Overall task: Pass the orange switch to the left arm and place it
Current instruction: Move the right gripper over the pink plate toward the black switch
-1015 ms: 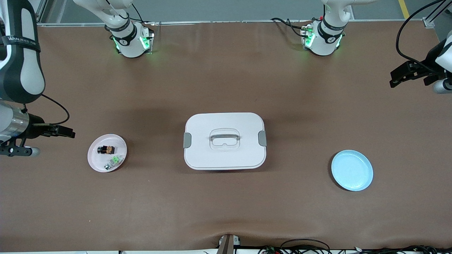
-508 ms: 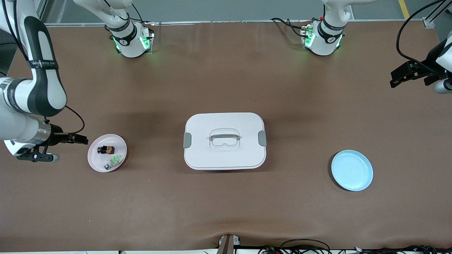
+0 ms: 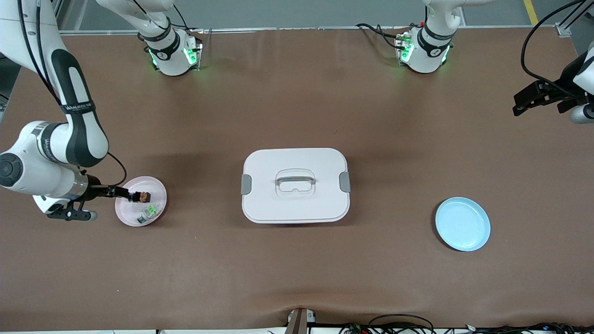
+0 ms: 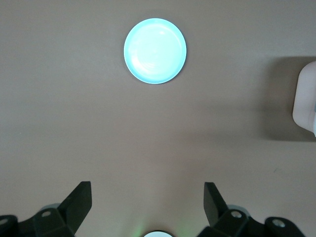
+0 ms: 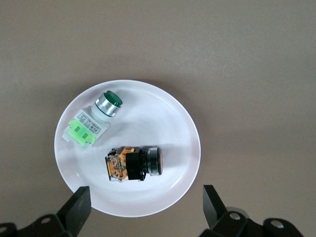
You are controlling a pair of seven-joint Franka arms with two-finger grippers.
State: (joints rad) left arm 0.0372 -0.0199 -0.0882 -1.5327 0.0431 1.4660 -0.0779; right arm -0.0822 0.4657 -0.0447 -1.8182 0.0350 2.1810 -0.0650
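The small black cylindrical orange switch (image 5: 132, 165) with its orange block end lies on its side in the round pale pink plate (image 3: 157, 185), toward the right arm's end of the brown desk (image 3: 297, 93); beside it in the same plate, nearer the front camera, lies the small green-and-clear switch with a silvery collar (image 5: 94, 117), and the two are apart.

The right gripper (image 3: 121, 193) hangs over the pink plate's rim, its tip just at the black end of the orange switch as the front view shows it; in the right wrist view its jaws stand wide apart with the plate and both switches between them, holding nothing; whether the tip touches the switch I cannot tell.

The large white rounded-rectangular plastic box (image 3: 295, 185) with grey side latches and a recessed grey handle sits mid-desk, well apart from the pink plate; the round light blue plate (image 3: 462, 224) lies toward the left arm's end, a little nearer the front camera than the box.

The left gripper (image 3: 533, 98) waits high over that end of the desk; its jaws are spread wide and hold nothing.
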